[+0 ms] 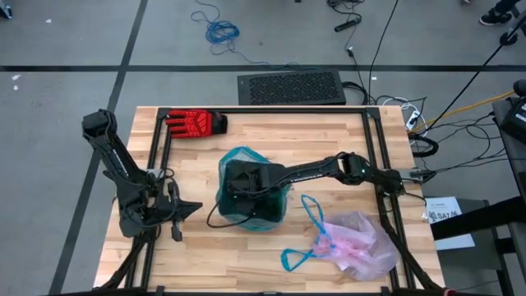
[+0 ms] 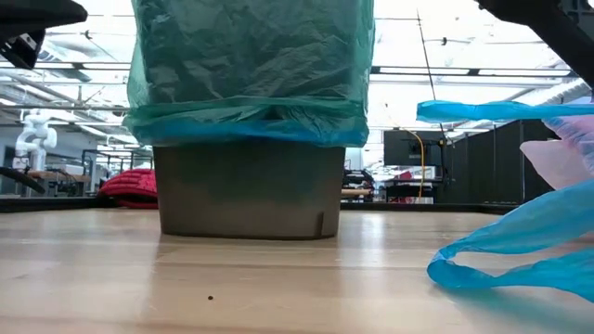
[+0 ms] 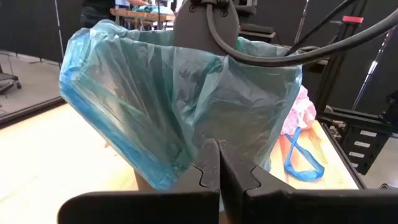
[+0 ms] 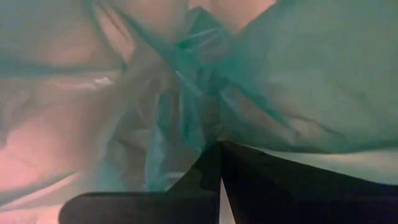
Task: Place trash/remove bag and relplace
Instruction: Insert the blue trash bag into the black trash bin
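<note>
Butcher-block planks of the table (image 1: 271,247) carried the whole scene, framed by a dark rail and surrounded by grey floor strewn with cables. At the centre, the right gripper (image 4: 219,163) was plunged down inside the bin (image 2: 249,199), its fingers pressed together with nothing visibly pinched between them; all around it lay folds of the teal-green bag (image 1: 246,193), which lined the bin and draped over its rim. By the look of it, the tool was pushing that new liner down to seat it. The left gripper (image 3: 217,168) waited near the table's left edge, likewise closed and empty, aimed toward the bin.

Further out, the pale pink bag (image 1: 357,242) lay slumped on the table well apart from the bin, toward the near right corner, its blue drawstring loops (image 1: 308,238) trailing across the wood. No loose trash showed anywhere on the tabletop; whether it sat inside the pink bag could not be made out. A red glove (image 1: 196,123) rested at the far edge.

Judged from this, the old liner was already out and the replacement mostly fitted; only settling the teal-green bag and withdrawing the right arm seemed left.
</note>
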Robot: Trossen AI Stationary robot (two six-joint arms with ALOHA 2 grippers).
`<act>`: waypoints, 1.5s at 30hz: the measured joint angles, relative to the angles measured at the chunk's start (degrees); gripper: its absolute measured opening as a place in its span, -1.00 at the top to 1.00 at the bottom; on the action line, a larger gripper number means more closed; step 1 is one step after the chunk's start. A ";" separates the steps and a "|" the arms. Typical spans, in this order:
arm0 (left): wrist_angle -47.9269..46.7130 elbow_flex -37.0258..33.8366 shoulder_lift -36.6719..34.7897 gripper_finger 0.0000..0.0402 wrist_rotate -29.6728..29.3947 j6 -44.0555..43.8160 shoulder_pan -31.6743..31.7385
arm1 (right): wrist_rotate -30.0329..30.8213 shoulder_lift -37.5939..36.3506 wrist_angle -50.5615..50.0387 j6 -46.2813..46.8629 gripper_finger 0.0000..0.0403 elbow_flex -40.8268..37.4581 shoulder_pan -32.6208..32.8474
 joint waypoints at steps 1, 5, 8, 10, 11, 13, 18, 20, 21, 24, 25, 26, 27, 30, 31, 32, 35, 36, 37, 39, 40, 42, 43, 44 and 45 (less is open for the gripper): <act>-0.32 0.00 0.00 1.00 0.00 -0.49 -0.02 | 0.12 -0.09 -0.02 0.02 1.00 0.00 0.02; -0.26 0.00 0.00 1.00 -0.01 -0.46 0.00 | 0.43 -1.88 -0.33 0.24 1.00 -0.11 0.02; -0.27 0.00 0.00 1.00 0.00 -0.16 0.00 | 0.56 -3.71 -0.11 0.82 1.00 -0.04 0.04; -0.26 0.00 0.00 1.00 0.00 -0.17 0.00 | 0.62 -4.33 -0.17 1.23 1.00 -0.04 0.04; -0.26 0.00 0.00 1.00 -0.01 -0.17 0.00 | 0.64 -4.67 -0.34 1.26 1.00 -0.06 0.04; -0.31 0.00 0.00 1.00 0.01 -0.19 0.00 | 0.67 -5.35 -0.26 1.56 1.00 -0.07 0.07; -0.35 0.00 0.00 1.00 0.02 -0.19 -0.01 | 0.67 -7.40 0.04 1.70 1.00 -0.07 0.24; -0.37 0.00 0.00 1.00 0.03 -0.16 0.00 | 0.67 -8.23 0.04 1.72 1.00 -0.07 0.24; -0.41 0.00 0.00 1.00 0.05 -0.14 -0.01 | 0.65 -8.73 -0.05 1.72 1.00 -0.07 0.26; -0.55 0.00 0.00 1.00 0.05 -0.12 -0.02 | 0.64 -9.96 -0.43 1.90 1.00 -0.06 0.27; -0.55 0.00 0.00 1.00 0.05 -0.13 -0.01 | 0.65 -10.32 -0.46 1.92 1.00 -0.04 0.26; -0.55 0.00 0.00 1.00 0.07 -0.15 -0.01 | 0.65 -10.67 -0.61 1.93 1.00 -0.05 0.26; -0.57 0.00 0.00 1.00 0.08 -0.15 -0.02 | 0.65 -11.01 -0.80 1.95 1.00 -0.04 0.26; -0.55 0.00 0.00 1.00 0.12 -0.17 0.00 | 0.62 -12.27 -1.27 2.59 1.00 -0.06 0.26; -0.55 0.00 0.00 1.00 0.14 -0.17 0.00 | 0.62 -12.64 -1.66 3.00 1.00 -0.05 0.26; -0.55 0.00 0.00 1.00 0.16 -0.17 0.00 | 0.62 -13.07 -1.92 3.17 1.00 -0.04 0.26; -0.51 0.00 0.00 1.00 0.25 -0.17 0.00 | 0.60 -14.76 -2.62 3.63 1.00 -0.06 0.30; -0.49 0.00 0.00 1.00 0.25 -0.18 0.00 | 0.60 -15.47 -2.71 4.03 1.00 -0.04 0.35; -0.49 0.00 0.00 1.00 0.25 -0.20 -0.01 | 0.60 -16.30 -2.67 4.45 1.00 -0.04 0.44; -0.48 0.00 0.00 1.00 0.25 -0.45 0.00 | 0.60 -18.12 -3.35 4.67 1.00 -0.04 0.63; -0.50 0.00 0.00 1.00 0.25 -0.37 0.00 | 0.60 -18.97 -3.61 4.67 1.00 -0.04 0.65; -0.50 0.00 0.00 1.00 0.25 -0.10 0.00 | 0.60 -20.59 -3.63 4.80 1.00 -0.04 0.66; -0.50 0.00 0.00 1.00 0.25 -0.12 0.00 | 0.60 -21.46 -3.66 4.92 1.00 -0.04 0.66; -0.50 0.00 0.00 1.00 0.24 -0.14 0.00 | 0.62 -22.30 -3.71 5.05 1.00 -0.05 0.66; -0.52 0.00 0.00 1.00 0.25 -0.15 0.00 | 0.61 -23.12 -3.65 5.25 1.00 -0.04 0.66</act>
